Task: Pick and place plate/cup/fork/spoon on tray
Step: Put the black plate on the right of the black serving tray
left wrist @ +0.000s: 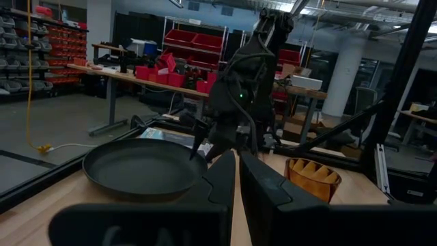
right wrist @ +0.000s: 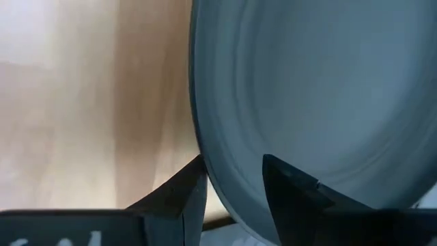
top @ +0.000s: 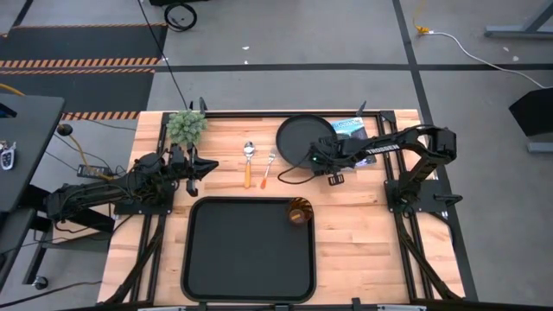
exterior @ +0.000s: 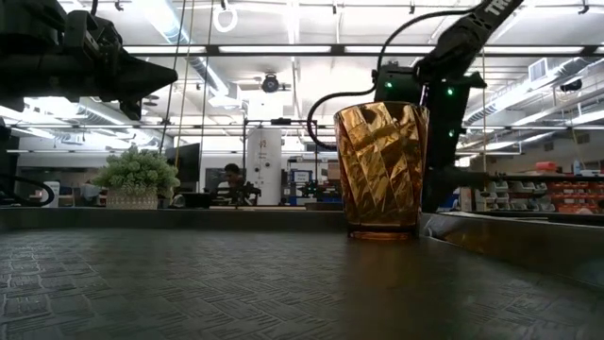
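Note:
The round dark plate [top: 304,134] lies on the wooden table behind the black tray [top: 246,276]. My right gripper [top: 326,160] is part open at the plate's near-left rim. The amber cup [top: 300,211] stands upright on its base in the tray's far right corner; it also shows in the low view [exterior: 380,170]. The spoon [top: 248,162] and the slimmer fork [top: 269,166] lie side by side on the table left of the plate, handles toward the tray. My left gripper [top: 197,168] is shut and empty, left of the spoon. My right gripper has the plate's rim [right wrist: 229,154] between its two fingers, one finger [right wrist: 181,198] outside the rim and one [right wrist: 293,188] over the plate's inside. The fingers come from above, slanting down from the table's right. The plate looks level on the table.
A small potted plant [top: 186,126] stands at the table's far left. A blue-printed flat packet [top: 350,128] lies just right of the plate. The tray's floor [exterior: 189,283] is bare apart from the cup. A person shows far off in the room beyond the table [exterior: 231,179].

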